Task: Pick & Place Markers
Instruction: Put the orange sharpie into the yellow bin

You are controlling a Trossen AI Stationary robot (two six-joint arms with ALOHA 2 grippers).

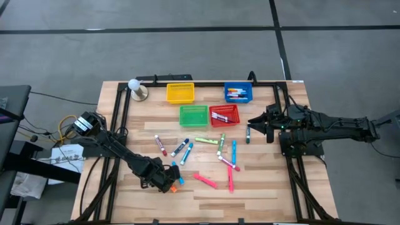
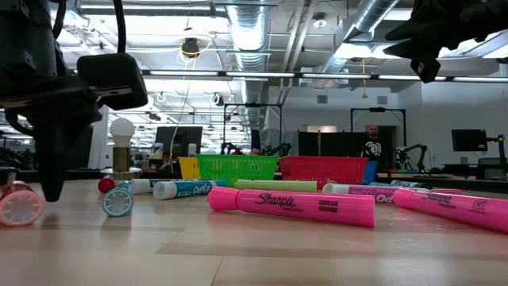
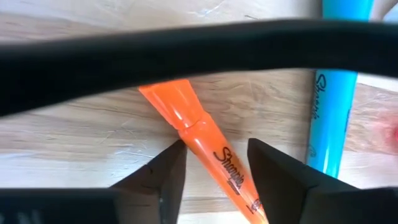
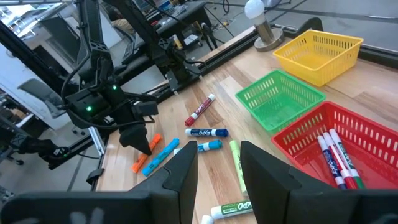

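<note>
Left wrist view: orange marker [image 3: 208,146] is straddled by the open left hand [image 3: 214,163], angled, so twisting out is risked.

The pale wooden slatted table [image 1: 262,194] is carrying four small mesh baskets, yellow [image 1: 180,93], blue [image 1: 238,94], green [image 1: 194,115] and red [image 1: 224,115], a white bulb-shaped lamp [image 1: 136,88], and scattered coloured markers [image 1: 212,153].

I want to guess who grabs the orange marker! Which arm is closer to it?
The left arm. Its gripper has open fingers on either side of the orange marker. The right gripper hangs open far off, near the red basket.
</note>
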